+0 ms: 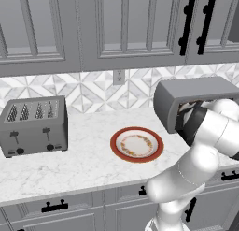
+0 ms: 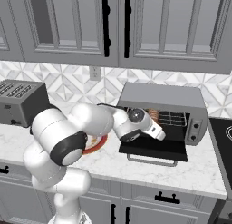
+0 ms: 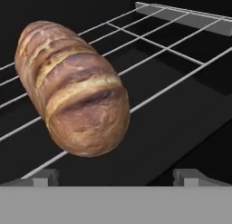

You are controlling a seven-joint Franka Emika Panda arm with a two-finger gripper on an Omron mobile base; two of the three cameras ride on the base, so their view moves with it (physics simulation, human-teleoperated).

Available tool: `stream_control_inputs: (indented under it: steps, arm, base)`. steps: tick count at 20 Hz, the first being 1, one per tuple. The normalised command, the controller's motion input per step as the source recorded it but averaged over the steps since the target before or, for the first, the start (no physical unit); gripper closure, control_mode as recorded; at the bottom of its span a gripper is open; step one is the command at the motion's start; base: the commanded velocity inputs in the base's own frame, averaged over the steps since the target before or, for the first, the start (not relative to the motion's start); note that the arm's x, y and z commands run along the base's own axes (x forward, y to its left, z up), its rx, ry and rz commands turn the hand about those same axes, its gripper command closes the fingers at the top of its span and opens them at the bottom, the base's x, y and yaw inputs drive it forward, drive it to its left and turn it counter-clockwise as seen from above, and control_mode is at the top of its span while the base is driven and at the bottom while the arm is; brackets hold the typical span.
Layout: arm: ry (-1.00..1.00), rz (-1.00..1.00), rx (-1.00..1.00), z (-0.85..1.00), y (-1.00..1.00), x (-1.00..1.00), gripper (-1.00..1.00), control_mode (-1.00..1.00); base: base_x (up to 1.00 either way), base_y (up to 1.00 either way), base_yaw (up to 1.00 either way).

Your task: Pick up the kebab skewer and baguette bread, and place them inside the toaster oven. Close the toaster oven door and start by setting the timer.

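The baguette bread (image 3: 74, 87) lies on the wire rack (image 3: 172, 51) inside the toaster oven (image 2: 161, 97), golden-brown with darker slashes, and is also glimpsed as baguette bread (image 2: 153, 114) past my hand. My gripper (image 3: 118, 177) is open just in front of the loaf, fingertips (image 3: 45, 177) apart and touching nothing. The toaster oven door (image 2: 154, 148) hangs folded down flat, its silver handle (image 2: 152, 162) toward me, and my arm reaches over it. In the left base view my arm covers the front of the toaster oven (image 1: 196, 92). The kebab skewer is out of view.
A red-rimmed plate (image 1: 137, 144) sits bare on the marble counter (image 1: 84, 164), left of the oven. A grey four-slot toaster (image 1: 33, 125) stands at the far left. A dark stove top (image 2: 224, 132) borders the oven's right side. Wall cabinets hang overhead.
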Motion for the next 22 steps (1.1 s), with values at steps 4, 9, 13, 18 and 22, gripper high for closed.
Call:
stream_control_inputs:
  steps: [4, 9, 13, 18, 22]
  arm:
    - [0.00, 0.00, 0.00, 0.00, -0.09, -0.22, -1.00, -1.00]
    - [-0.01, 0.00, 0.00, 0.02, -0.08, -0.85, -1.00, -1.00]
    - [0.00, 0.00, 0.00, 0.47, 0.00, -0.83, -1.00, -1.00]
    - [0.09, 0.01, 0.00, 0.95, 0.01, -0.64, -1.00, -1.00]
    - [0.23, 0.03, 0.00, 0.74, 0.00, -0.62, -1.00, -1.00]
  base:
    - [0.00, 0.00, 0.00]
    - [0.00, 0.00, 0.00]
    - [0.00, 0.00, 0.00]
    - [0.00, 0.00, 0.00]
    - [0.00, 0.00, 0.00]
